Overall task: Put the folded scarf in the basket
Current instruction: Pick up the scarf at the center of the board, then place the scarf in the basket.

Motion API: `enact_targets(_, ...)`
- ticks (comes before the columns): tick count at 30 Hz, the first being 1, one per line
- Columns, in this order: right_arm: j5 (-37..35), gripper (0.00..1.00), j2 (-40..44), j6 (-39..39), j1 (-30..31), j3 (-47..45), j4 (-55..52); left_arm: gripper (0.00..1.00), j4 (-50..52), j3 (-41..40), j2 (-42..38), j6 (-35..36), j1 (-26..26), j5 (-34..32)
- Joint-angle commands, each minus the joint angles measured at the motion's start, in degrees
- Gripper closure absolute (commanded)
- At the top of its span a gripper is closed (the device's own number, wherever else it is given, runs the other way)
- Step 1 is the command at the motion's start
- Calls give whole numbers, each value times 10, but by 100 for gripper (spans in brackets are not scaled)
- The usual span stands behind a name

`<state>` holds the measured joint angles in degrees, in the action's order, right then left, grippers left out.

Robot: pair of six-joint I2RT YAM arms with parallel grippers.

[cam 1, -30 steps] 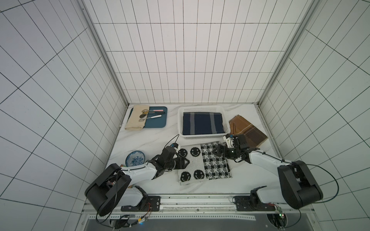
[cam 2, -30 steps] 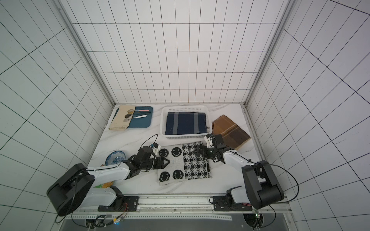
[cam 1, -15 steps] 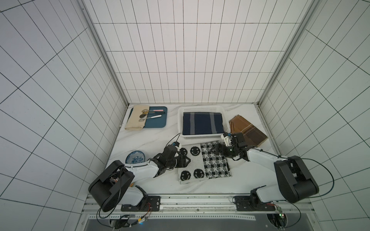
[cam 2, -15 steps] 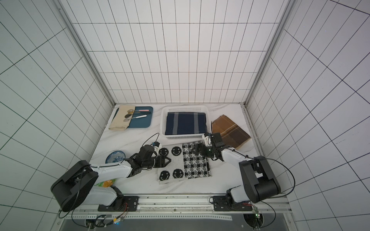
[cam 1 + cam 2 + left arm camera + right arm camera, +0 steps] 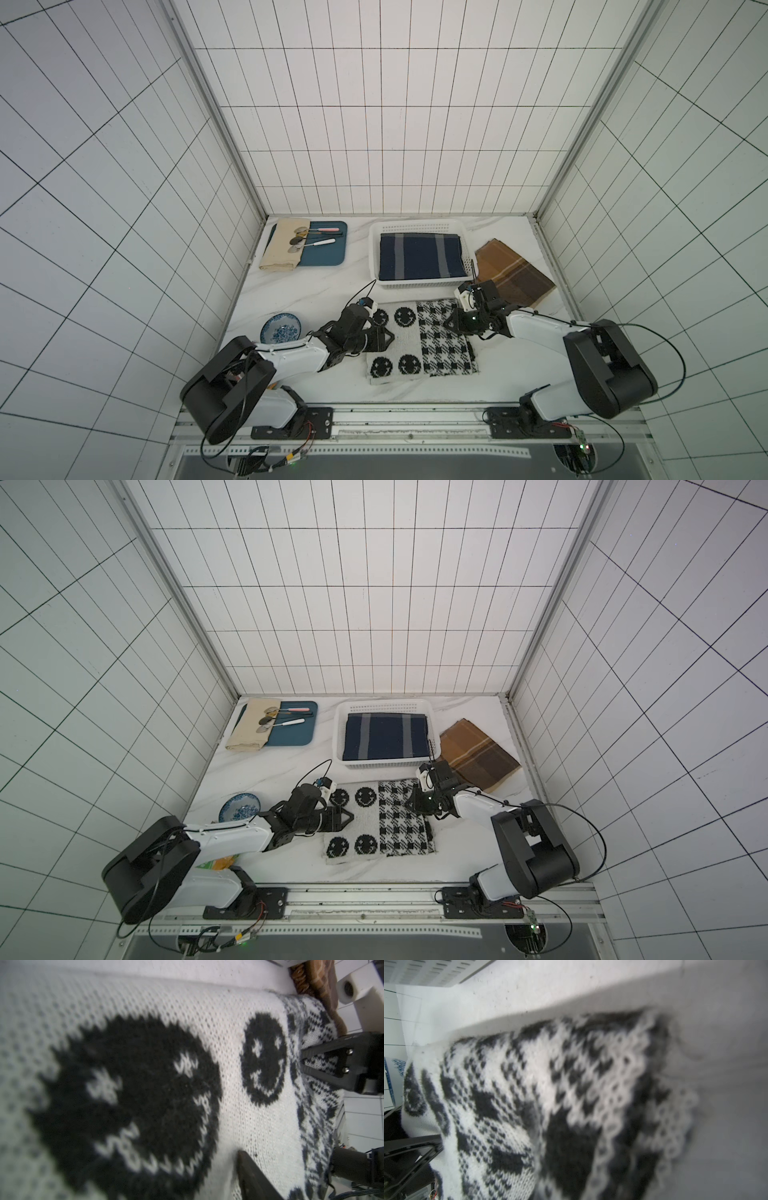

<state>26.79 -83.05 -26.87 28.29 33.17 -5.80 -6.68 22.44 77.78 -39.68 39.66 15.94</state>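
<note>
Jaws of the left gripper and right gripper sit at the 9 and 2 o'clock edges of the black-and-white scarf on the table. Clenched or not, I cannot tell — probably they are placed to lift it flat. One basket at its 12 o'clock already holds one navy scarf; one brown scarf lies at the basket's 3 o'clock.

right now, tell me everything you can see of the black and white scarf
The scarf is a fuzzy knit folded into a rectangle: four black smiley faces on white, then black-and-white checks. It lies on the table outside the basket, with the left gripper and right gripper at opposite edges; grip unclear.
</note>
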Motion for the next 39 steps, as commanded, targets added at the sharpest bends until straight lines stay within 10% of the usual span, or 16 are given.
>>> enact_targets(1, -9, 94, 20, 0, 10, -36, -44, 65, 24, -3, 14, 10, 6, -3)
enact_targets(5, 53, 99, 62, -15, 13, -64, 28, 98, 20, 0, -1, 14, 12, 6)
enact_targets(24, -77, 100, 219, 91, 67, 180, -238, 100, 152, 202, -121, 30, 67, -112)
enact_targets(39, -56, 100, -132, 196, -74, 590, -344, 100, 207, 560, 183, 58, -101, -89)
